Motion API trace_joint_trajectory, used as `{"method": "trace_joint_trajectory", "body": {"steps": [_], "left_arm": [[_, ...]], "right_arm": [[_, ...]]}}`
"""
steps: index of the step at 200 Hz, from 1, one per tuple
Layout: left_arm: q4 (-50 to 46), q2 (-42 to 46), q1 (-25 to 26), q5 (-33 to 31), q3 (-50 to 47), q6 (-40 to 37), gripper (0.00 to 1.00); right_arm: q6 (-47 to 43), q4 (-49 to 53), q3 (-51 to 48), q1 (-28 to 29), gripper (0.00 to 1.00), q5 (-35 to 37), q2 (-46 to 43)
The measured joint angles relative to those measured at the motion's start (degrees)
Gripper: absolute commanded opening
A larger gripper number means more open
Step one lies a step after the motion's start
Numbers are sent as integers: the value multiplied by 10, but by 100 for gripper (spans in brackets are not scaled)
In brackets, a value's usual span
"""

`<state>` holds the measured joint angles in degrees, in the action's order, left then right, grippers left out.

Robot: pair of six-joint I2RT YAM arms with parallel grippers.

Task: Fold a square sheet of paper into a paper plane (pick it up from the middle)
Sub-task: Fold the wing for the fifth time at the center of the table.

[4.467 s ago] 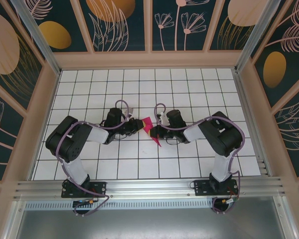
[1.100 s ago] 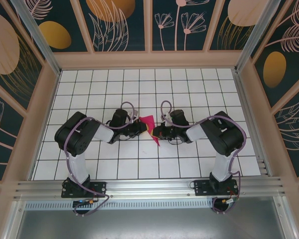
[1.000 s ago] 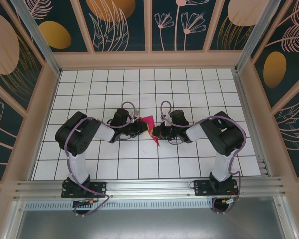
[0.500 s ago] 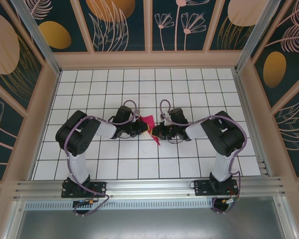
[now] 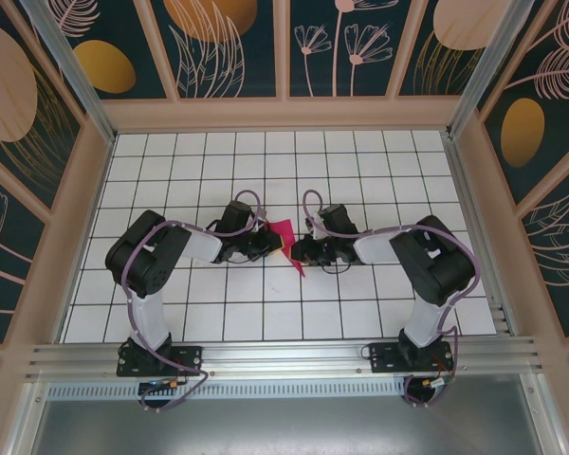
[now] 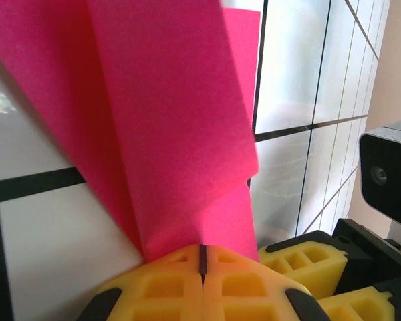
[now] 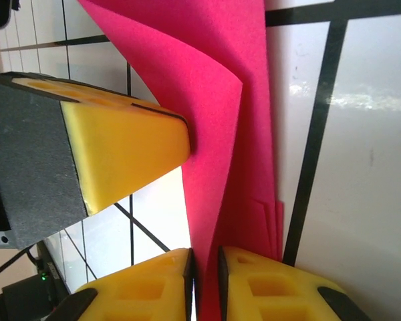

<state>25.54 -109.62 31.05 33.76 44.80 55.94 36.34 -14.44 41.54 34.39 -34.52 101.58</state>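
White table point(image 5: 266, 322), ruled by dark lines into square tiles; surface glossy.

White tiled table point(image 5: 171, 190) — floral walls point(image 5: 228, 47)

Surface finishes
Matt, finely grained sheet of paper point(image 6: 174, 120); matt yellow foam-like finger pads point(image 6: 180, 284); glossy white tiled table point(image 7: 361, 167).

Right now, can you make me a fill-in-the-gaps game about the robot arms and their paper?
The folded paper is ____ in colour. The left gripper is ____ on the paper. The right gripper has soft ____ fingers. The table is white with ____ grid lines.
Missing words: pink, shut, yellow, black.
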Motion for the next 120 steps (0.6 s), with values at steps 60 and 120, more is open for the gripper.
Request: {"method": "trace_joint_trajectory", "body": {"steps": [60, 120], "left_arm": [[-27, 5, 4, -12, 10, -7, 6], [-30, 47, 4, -28, 6, -26, 26]], "right_arm": [[-7, 2, -2, 7, 2, 17, 0], [7, -75, -43, -5, 0, -5, -2]]}}
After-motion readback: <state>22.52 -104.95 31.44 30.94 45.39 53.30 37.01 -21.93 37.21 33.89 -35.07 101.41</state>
